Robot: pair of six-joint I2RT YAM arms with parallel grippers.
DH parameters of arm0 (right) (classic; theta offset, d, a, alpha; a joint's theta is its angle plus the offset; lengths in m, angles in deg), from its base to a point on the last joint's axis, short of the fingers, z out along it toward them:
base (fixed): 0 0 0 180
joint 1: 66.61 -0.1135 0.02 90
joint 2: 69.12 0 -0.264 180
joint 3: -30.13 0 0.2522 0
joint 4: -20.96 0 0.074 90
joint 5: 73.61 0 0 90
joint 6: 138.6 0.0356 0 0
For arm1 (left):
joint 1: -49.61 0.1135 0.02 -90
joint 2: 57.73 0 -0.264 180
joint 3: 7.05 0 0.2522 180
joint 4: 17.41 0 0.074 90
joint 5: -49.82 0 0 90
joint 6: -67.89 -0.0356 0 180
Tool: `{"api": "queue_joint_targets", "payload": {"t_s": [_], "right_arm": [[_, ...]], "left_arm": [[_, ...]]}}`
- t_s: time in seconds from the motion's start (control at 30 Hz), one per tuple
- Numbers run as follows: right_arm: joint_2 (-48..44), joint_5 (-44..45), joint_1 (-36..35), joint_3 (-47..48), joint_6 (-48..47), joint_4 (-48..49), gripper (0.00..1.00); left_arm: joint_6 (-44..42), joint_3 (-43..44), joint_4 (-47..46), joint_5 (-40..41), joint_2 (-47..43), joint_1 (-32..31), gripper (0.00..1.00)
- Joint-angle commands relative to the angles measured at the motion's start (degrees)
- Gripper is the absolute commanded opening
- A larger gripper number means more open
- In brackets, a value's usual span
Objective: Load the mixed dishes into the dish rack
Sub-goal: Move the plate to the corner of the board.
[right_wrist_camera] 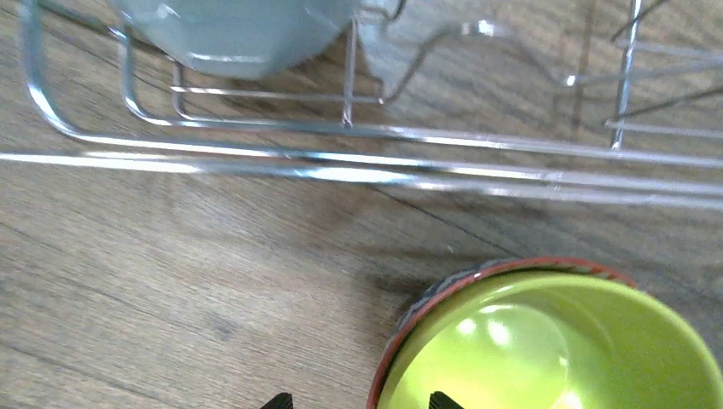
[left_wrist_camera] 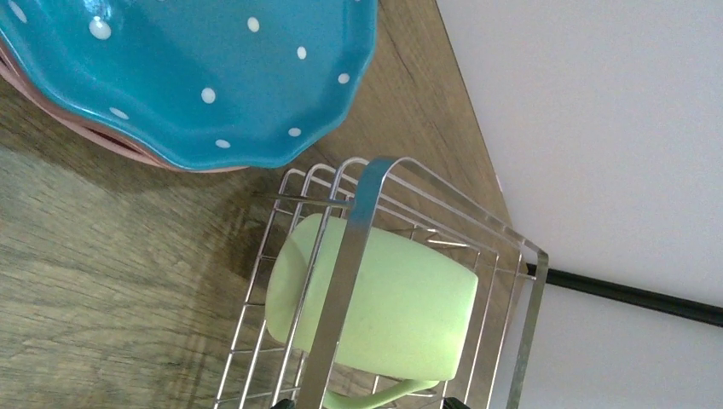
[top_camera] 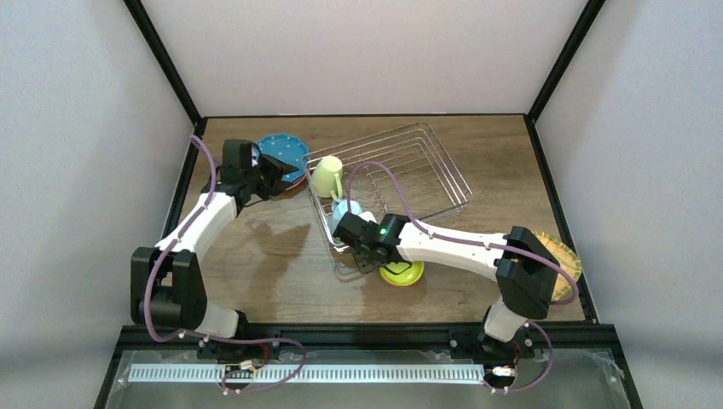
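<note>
Lime bowl: mouth up on the table, with a red-patterned outer wall, just outside the rack's near rail.
Dish rack: holds the light blue mug at its near end and the pale green mug in a corner.
My right gripper: jaws apart with nothing in them, hovering over the bowl's left rim.
Step, as I judge it: take the lime bowl next.
Grip: one finger inside the lime wall, one outside, and go low enough to bite it firmly.
Caution: I must lift straight.
Path: rise above the wire wall, then set down apart from the light blue mug.
My left gripper: wide open and empty, near the blue dotted plate, which lies on the pink plate.
Woven tan plate: at the table's right edge, under my right arm.
</note>
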State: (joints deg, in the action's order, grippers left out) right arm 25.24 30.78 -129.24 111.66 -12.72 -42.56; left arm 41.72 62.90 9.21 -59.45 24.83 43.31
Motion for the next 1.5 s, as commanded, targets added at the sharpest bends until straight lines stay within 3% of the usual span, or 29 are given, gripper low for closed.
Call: {"api": "queue_joint_targets", "payload": {"t_s": [0.0, 0.1, 0.43, 0.87, 1.1, 1.27, 1.47], "right_arm": [[-1.84, 1.18, 0.05, 4.17, -0.99, -3.03, 0.92], [-3.25, 1.30, 0.05, 6.61, -1.35, -4.33, 0.99], [-7.58, 3.33, 0.05, 15.47, -1.37, -6.96, 0.99], [-4.07, 22.49, 1.60, 37.18, -9.43, -0.27, 0.99], [0.34, 12.36, 15.39, 43.33, -8.06, 4.41, 0.99], [5.14, 5.05, 23.79, 45.92, -11.92, 8.84, 0.99], [11.69, 1.97, 28.00, 46.86, -14.67, 11.26, 0.99]], "left_arm": [[-1.32, 2.31, 1.79, -0.55, 1.17, 1.10, 1.00], [-1.50, 3.05, 2.14, -0.93, 1.41, 2.18, 1.00], [-3.54, 7.78, 6.53, -0.77, 3.21, 5.07, 1.00], [-8.00, 13.14, 14.74, 1.48, 3.63, 11.03, 1.00], [-7.55, 12.32, 16.06, 8.83, 6.96, 13.10, 1.00], [-8.08, 17.45, 17.70, 15.36, 13.03, 13.38, 1.00], [-7.14, 22.55, 17.79, 18.82, 21.10, 13.39, 1.00]]}}
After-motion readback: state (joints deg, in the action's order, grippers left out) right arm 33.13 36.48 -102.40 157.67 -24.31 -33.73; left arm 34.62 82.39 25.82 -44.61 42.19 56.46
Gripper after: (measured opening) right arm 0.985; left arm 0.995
